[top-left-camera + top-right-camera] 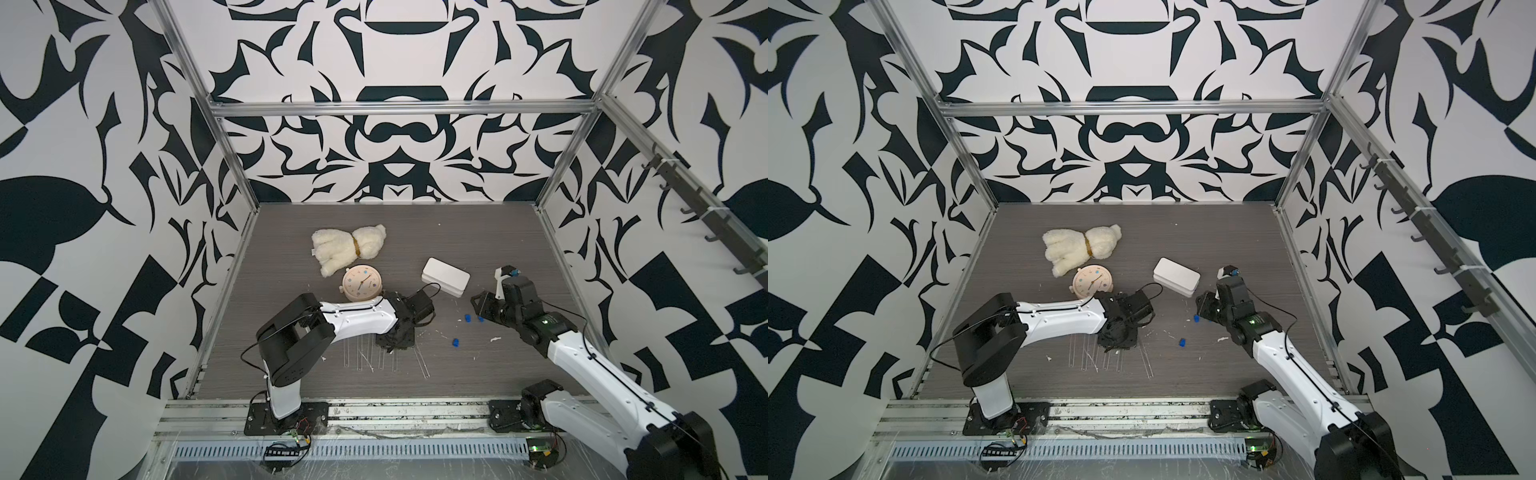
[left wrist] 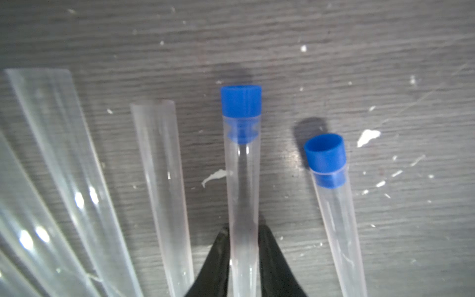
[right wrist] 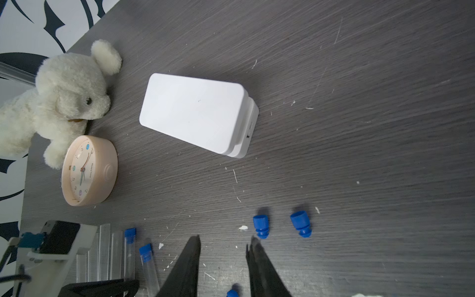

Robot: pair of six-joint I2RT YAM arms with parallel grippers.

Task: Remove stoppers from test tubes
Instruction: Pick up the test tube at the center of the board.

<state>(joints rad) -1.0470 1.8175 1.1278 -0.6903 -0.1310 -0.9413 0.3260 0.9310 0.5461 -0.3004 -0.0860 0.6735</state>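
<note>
In the left wrist view the left claw (image 2: 243, 232) pinches one thin, clear plastic test tube (image 2: 241, 190) between its black tips. A stubby bright blue plastic stopper (image 2: 241, 101) sits in the tube's mouth, over the dark grey wood-grain surface (image 2: 334, 51). Whether this tube rests on the surface or is lifted cannot be told. Just beside it lies a second clear tube (image 2: 334, 226) plugged with another blue stopper (image 2: 325, 156). On the other side lie an open-mouthed tube (image 2: 158, 167) and further bare tubes (image 2: 59, 144), blurred and cut off at the frame's edge. In both top views the left claw is hidden under its own wrist, and the row of tubes (image 1: 419, 365) shows only as faint pale lines. The right claw (image 3: 223, 240) stands spread with nothing between its tips. One loose blue stopper (image 3: 261, 226) and its neighbour (image 3: 300, 223) lie just beyond it, and a third loose stopper (image 3: 232, 293) is cut off by the frame. Farther back are a cream plush dog (image 1: 349, 247), a round pink clock (image 1: 362, 283) and a white rectangular box (image 1: 445, 276).
</note>
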